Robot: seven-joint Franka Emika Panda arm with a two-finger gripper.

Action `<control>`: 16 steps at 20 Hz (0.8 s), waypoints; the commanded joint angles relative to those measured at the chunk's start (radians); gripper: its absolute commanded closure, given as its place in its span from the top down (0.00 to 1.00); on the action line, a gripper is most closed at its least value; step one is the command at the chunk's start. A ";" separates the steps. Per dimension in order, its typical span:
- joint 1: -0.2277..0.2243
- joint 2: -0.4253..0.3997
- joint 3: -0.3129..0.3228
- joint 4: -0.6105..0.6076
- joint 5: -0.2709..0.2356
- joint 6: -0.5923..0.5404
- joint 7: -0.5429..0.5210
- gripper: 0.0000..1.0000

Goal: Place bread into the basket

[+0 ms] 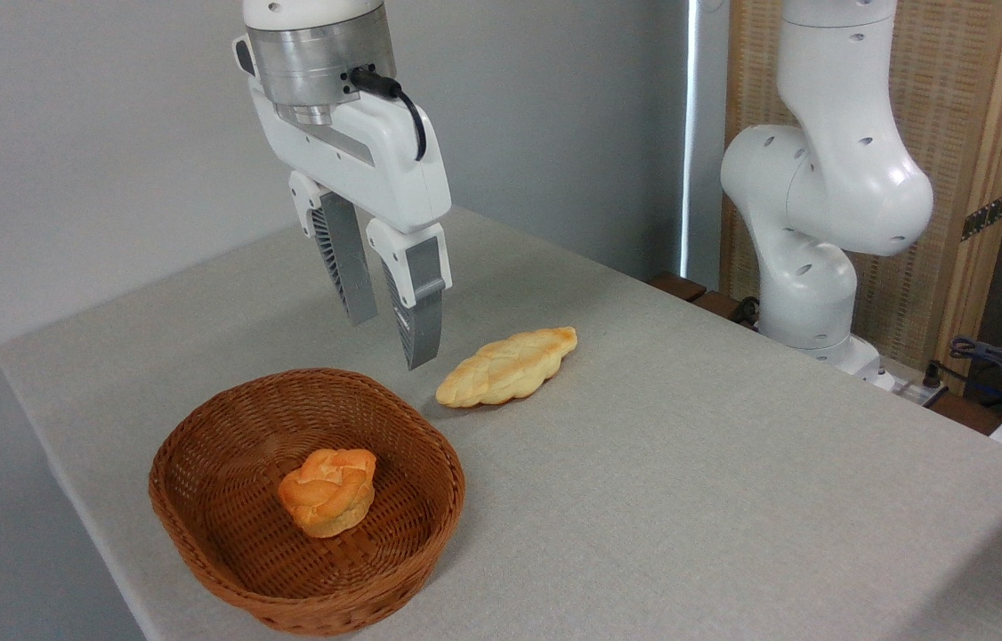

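A wicker basket (198,534) sits at the near edge of the grey tabletop (688,499), holding a small orange bun (328,490). Just beyond its far rim, the braided bread (507,367) lies flat on the tabletop, outside the basket and untouched. Above the gap between basket and bread, the robot's pincer (387,334) hangs in the air, pointing down, its grey fingers (416,307) spread wide and gripping nothing. The white arm's base (808,285) stands at the tabletop's far side.
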 commanded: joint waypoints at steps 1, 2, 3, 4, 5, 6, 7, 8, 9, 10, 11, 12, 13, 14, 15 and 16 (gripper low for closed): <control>-0.008 -0.009 0.012 0.000 -0.015 -0.006 0.009 1.00; -0.008 -0.010 0.012 -0.006 -0.015 -0.008 0.008 1.00; -0.008 -0.010 0.011 -0.008 -0.015 -0.020 0.009 1.00; -0.008 -0.012 0.009 -0.011 -0.015 -0.026 0.009 1.00; -0.008 -0.013 0.009 -0.019 -0.015 -0.026 0.009 1.00; -0.008 -0.018 0.008 -0.025 -0.015 -0.026 0.006 1.00; -0.008 -0.024 0.008 -0.036 -0.015 -0.024 0.006 1.00; -0.010 -0.027 0.008 -0.045 -0.017 -0.026 0.005 1.00; -0.008 -0.032 0.006 -0.052 -0.015 -0.026 0.005 1.00; -0.008 -0.039 0.006 -0.063 -0.017 -0.024 0.005 1.00; -0.013 -0.044 0.006 -0.074 -0.017 -0.024 0.009 1.00; -0.023 -0.056 0.007 -0.085 -0.017 -0.021 0.017 1.00; -0.026 -0.062 0.008 -0.101 -0.017 -0.012 0.020 1.00; -0.027 -0.067 0.008 -0.111 -0.017 -0.012 0.021 1.00; -0.027 -0.081 0.008 -0.126 -0.017 -0.009 0.021 1.00; -0.027 -0.096 0.008 -0.152 -0.017 0.003 0.020 1.00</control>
